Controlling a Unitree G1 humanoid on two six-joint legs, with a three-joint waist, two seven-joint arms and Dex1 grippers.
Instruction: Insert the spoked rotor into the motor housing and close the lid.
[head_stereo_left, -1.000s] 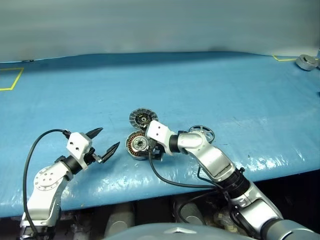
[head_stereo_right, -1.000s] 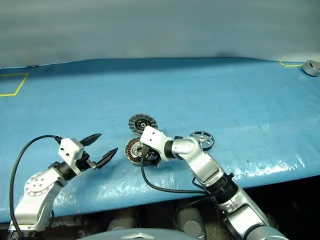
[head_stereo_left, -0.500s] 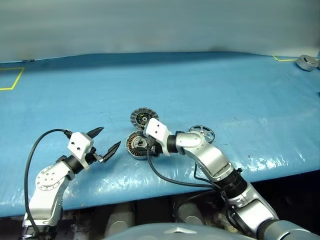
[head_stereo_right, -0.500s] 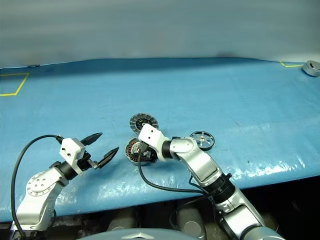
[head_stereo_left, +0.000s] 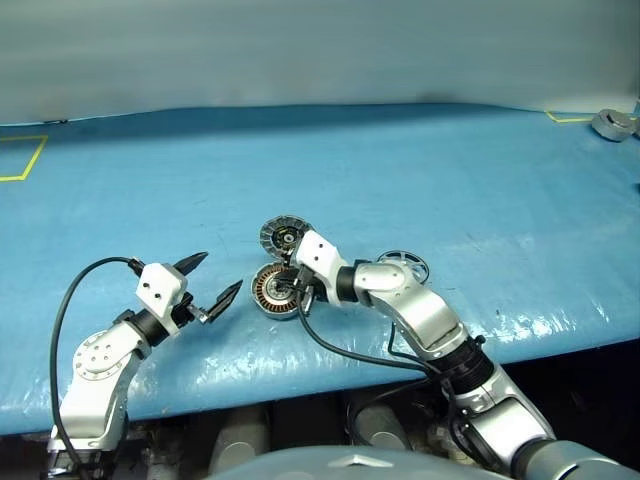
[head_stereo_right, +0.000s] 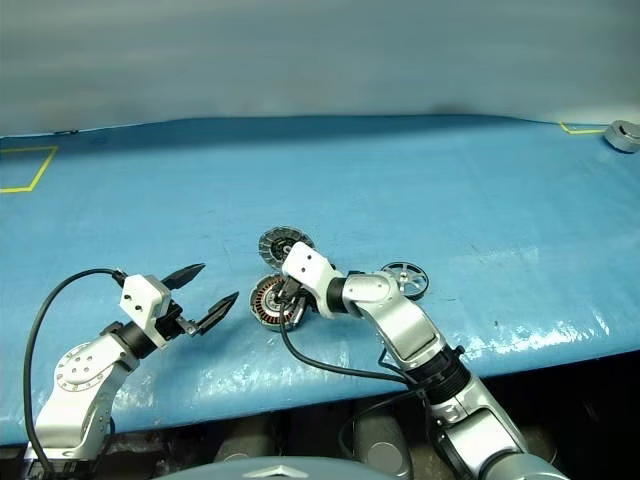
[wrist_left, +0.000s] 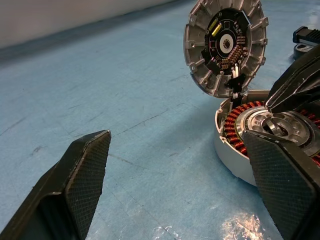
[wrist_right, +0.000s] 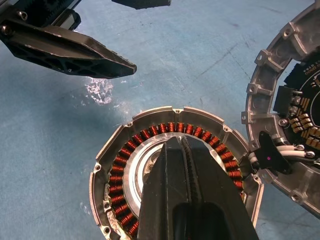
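Left eye view shows the task barely begun. The motor housing (head_stereo_left: 273, 291) lies face up on the blue table (head_stereo_left: 420, 170), its ring of copper windings bare around the silver centre, and nothing sits inside it. The spoked rotor (head_stereo_left: 405, 266) lies flat on the table to the housing's right, on the far side of the right arm's wrist, clear of the housing and not held. The lid (head_stereo_left: 283, 237) stands just behind the housing, touching it; in the left wrist view it is tilted up on edge with its dark inner face and small parts showing, joined to the housing by short white wires at the rim. So both steps are left, by my judgement: the rotor must still be fetched and seated, and the lid then folded down.

The right gripper (wrist_right: 181, 150) has its two black fingers pressed together with no gap between them, tips poised over the housing's silver centre, inside the winding ring. Nothing is pinched between them; whether the tips actually touch the centre I cannot tell. Closed like that over the housing, it looks to me like steadying or probing, not a pick.

The left gripper (head_stereo_left: 213, 281) hovers to the housing's left, near but apart from it, fingers spread wide and empty, pointing toward the housing above the table.
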